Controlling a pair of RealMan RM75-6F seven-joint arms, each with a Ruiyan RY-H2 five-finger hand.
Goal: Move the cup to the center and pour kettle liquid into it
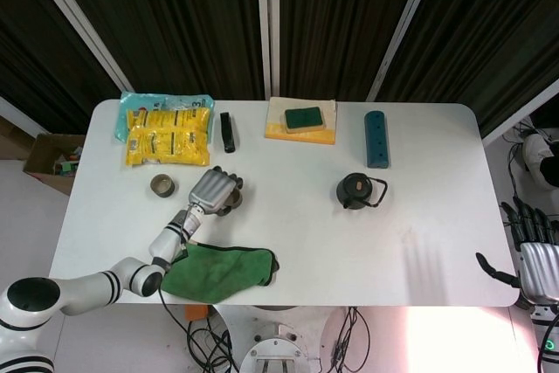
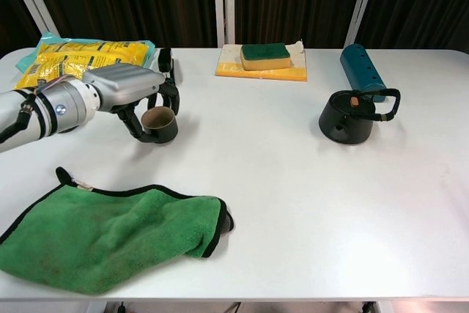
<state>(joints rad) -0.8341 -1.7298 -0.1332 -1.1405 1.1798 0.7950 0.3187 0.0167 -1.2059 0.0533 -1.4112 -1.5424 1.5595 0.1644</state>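
A small dark brown cup (image 2: 159, 124) stands upright on the white table (image 2: 293, 196), left of the middle. My left hand (image 2: 123, 91) curls around it from the left and above and grips it; in the head view this left hand (image 1: 212, 192) covers most of the cup (image 1: 231, 204). The black kettle (image 2: 350, 116) with its looped handle sits on the right half, also seen as the kettle (image 1: 357, 190) from above. My right hand (image 1: 534, 255) hangs off the table's right edge, fingers spread and holding nothing.
A green cloth (image 2: 110, 232) lies at the front left. At the back are a yellow snack bag (image 2: 80, 56), a black object (image 1: 227, 131), a green sponge on a yellow board (image 2: 265, 56) and a teal cylinder (image 2: 360, 67). A small round olive thing (image 1: 162, 184) sits left of my left hand.
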